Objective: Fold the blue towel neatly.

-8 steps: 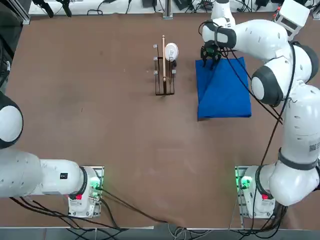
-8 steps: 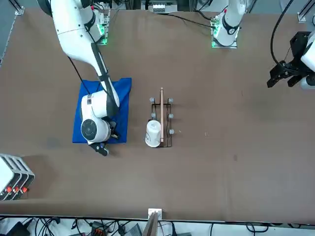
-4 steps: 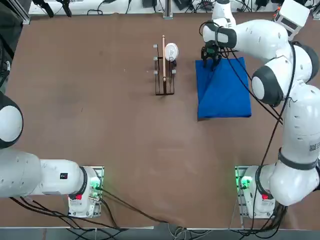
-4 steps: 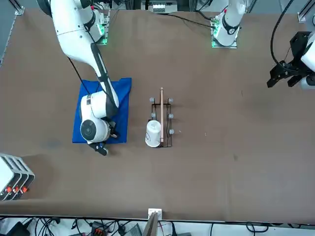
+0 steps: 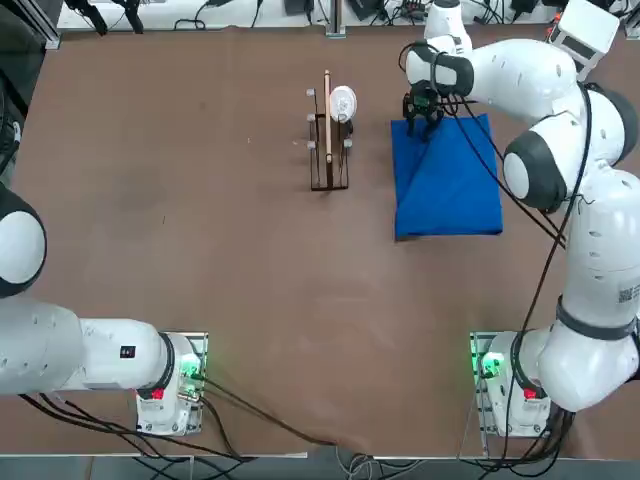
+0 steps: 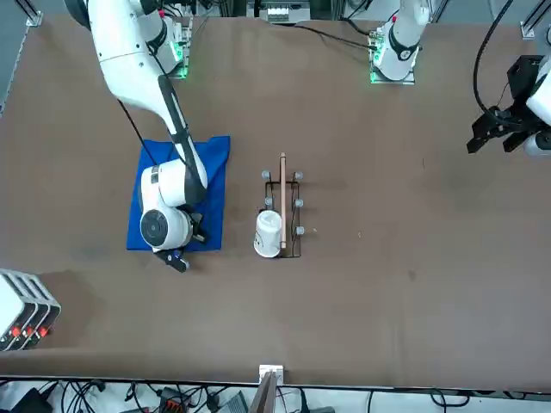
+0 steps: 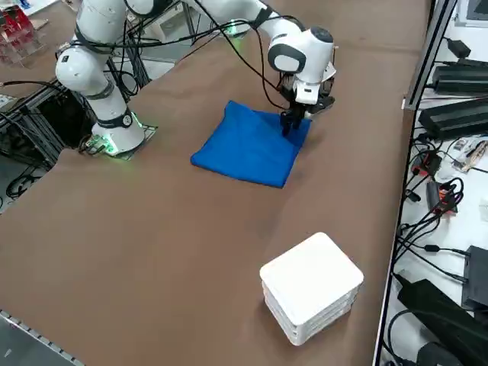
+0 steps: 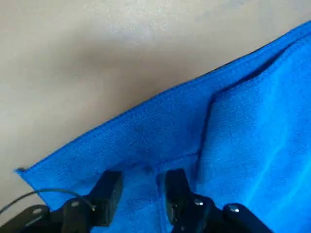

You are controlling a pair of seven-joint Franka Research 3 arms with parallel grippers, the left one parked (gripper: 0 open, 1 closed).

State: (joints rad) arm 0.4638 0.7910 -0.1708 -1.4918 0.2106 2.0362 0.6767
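Observation:
The blue towel (image 5: pixel 448 185) lies folded on the brown table, a rough rectangle with layered edges (image 8: pixel 252 121). It also shows in the front view (image 6: pixel 215 172) and the right side view (image 7: pixel 248 149). My right gripper (image 5: pixel 420 108) points down at the towel's far corner, the one nearest the rack. In the side view the gripper (image 7: pixel 292 126) reaches down to the cloth. The wrist view shows the gripper (image 8: pixel 142 187) open, both black fingertips (image 8: pixel 111 187) a short gap apart, resting on or just above the top layer beside a fold edge.
A dark wire rack (image 5: pixel 328 150) with a white cup (image 5: pixel 342 102) at its far end stands just left of the towel. A stack of white boxes (image 7: pixel 311 286) sits near the table's far edge, to the robot's right of the towel.

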